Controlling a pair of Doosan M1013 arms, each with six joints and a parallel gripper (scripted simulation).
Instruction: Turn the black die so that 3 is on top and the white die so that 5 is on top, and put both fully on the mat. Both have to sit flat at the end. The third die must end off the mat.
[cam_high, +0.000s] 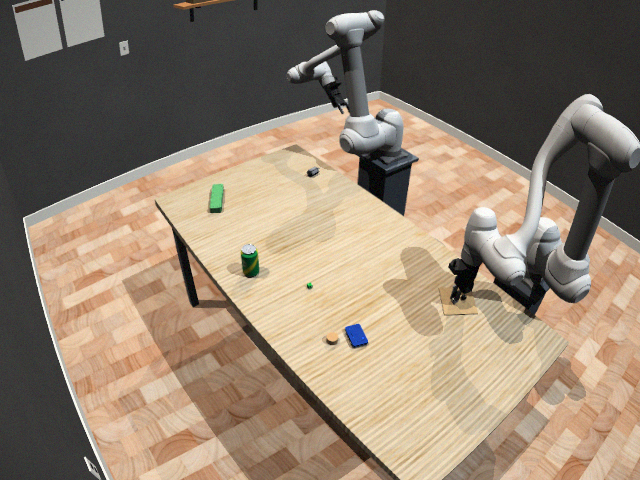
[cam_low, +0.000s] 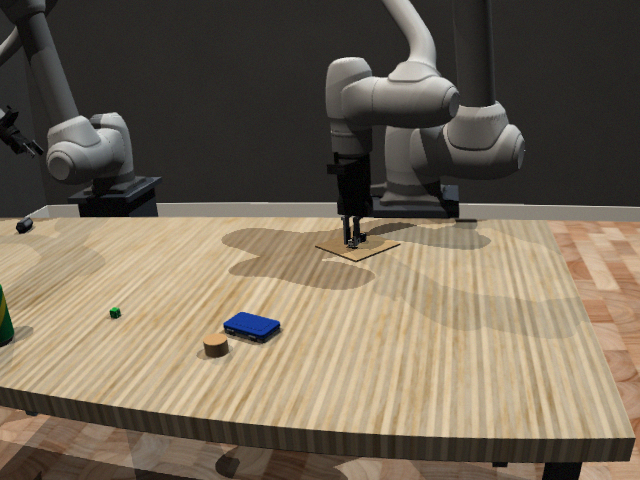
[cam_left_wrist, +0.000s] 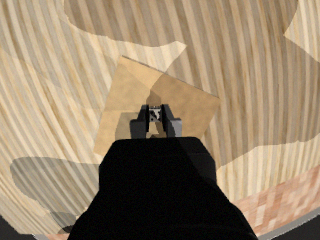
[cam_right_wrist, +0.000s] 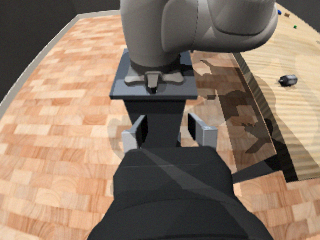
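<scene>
My left gripper (cam_high: 455, 298) (cam_low: 352, 241) (cam_left_wrist: 155, 112) is shut on the white die (cam_left_wrist: 154, 113), low over the tan mat (cam_high: 459, 310) (cam_low: 356, 255) (cam_left_wrist: 125, 75). Its pips are too small to read, and I cannot tell whether it touches the mat. The black die (cam_high: 463, 297) (cam_low: 362, 237) is on the mat, right beside the left fingers. It is hidden in the left wrist view and its top face is not readable. The green die (cam_high: 309, 285) (cam_low: 114, 312) lies on the table, off the mat. My right gripper (cam_high: 343, 109) (cam_low: 35, 149) (cam_right_wrist: 167, 122) is open and empty, off the table.
A blue case (cam_high: 356, 335) (cam_low: 252, 326) lies beside a brown cylinder (cam_high: 331, 338) (cam_low: 216, 345). A green can (cam_high: 250, 262) stands near the long edge, a green block (cam_high: 216, 197) lies farther off, and a small dark object (cam_high: 313, 171) (cam_low: 24, 224) (cam_right_wrist: 288, 80) lies at the far end.
</scene>
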